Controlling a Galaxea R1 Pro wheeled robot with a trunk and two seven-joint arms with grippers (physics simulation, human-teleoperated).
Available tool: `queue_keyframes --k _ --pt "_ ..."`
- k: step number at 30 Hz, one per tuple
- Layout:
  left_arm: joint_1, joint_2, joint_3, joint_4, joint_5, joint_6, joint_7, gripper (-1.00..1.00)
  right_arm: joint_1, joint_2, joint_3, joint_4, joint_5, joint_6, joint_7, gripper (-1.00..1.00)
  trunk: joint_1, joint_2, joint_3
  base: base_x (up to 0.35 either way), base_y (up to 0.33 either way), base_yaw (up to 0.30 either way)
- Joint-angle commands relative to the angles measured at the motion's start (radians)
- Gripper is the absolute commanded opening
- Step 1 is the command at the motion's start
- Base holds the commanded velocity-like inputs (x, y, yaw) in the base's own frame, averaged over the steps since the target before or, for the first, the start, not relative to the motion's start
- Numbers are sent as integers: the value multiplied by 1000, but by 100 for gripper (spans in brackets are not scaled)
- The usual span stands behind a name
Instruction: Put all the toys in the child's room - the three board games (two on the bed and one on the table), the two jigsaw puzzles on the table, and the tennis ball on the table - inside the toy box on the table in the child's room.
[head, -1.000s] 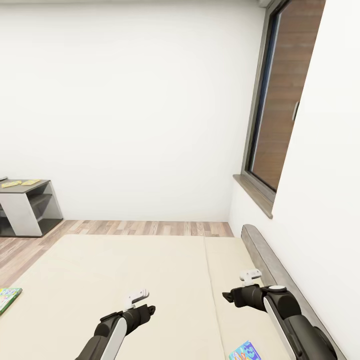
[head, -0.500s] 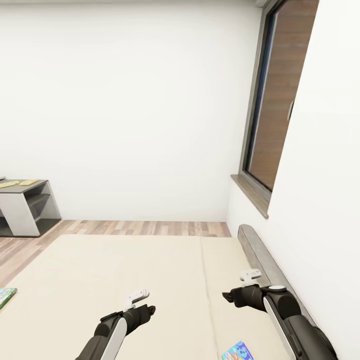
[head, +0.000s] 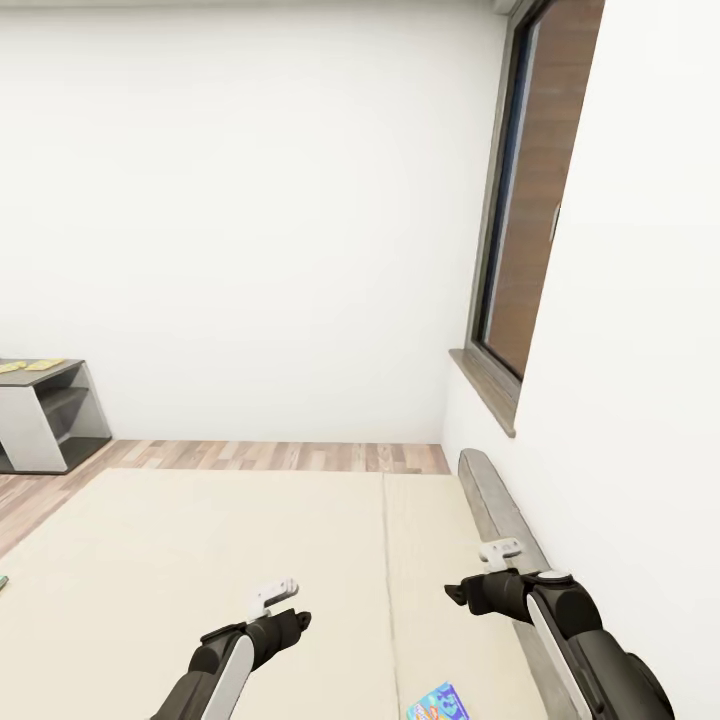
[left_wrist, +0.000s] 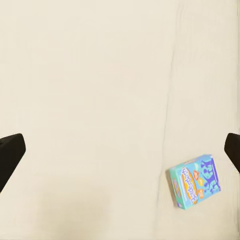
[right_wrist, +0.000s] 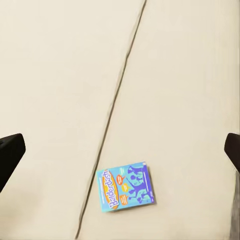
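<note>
Head view, change: we note the whole picture has shifted since a second ago; the window (head: 520, 210) and grey shelf unit (head: 45, 415) sit further left, so the camera has turned, not the things.
Head view, gone from sight: the green-edged box seen earlier at the left border now shows as a bare sliver at the edge.
Head view, bed (head: 250, 560): beige mattress with a seam, grey headboard (head: 495, 520) along the right wall.
Head view, blue board game (head: 437, 703): flat on the mattress at the lower border, just right of the seam, between the two arms.
Head view, left gripper (head: 290, 618): hangs over the mattress, holding nothing; we cannot tell its opening here.
Head view, right gripper (head: 458, 592): over the mattress near the headboard, empty.
Left wrist view, blue board game (left_wrist: 196, 181): small turquoise box, blue and orange print, lying flat beyond the seam.
Left wrist view, fingertips: dark tips at opposite borders, spread wide, nothing between.
Right wrist view, blue board game (right_wrist: 126, 186): title "Balderdash" legible, box just beside the seam.
Right wrist view, fingertips: likewise spread wide, empty.
</note>
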Motion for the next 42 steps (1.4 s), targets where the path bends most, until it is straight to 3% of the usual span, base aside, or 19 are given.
queue_keyframes --k 1,42 --pt "0 0 -1 -1 11 3 9 100 0 -1 1 -1 2 4 3 100 0 -1 0 0 -172 0" --pt "0 0 0 -1 10 3 9 100 0 -1 1 -1 2 4 3 100 0 -1 0 0 -55 0"
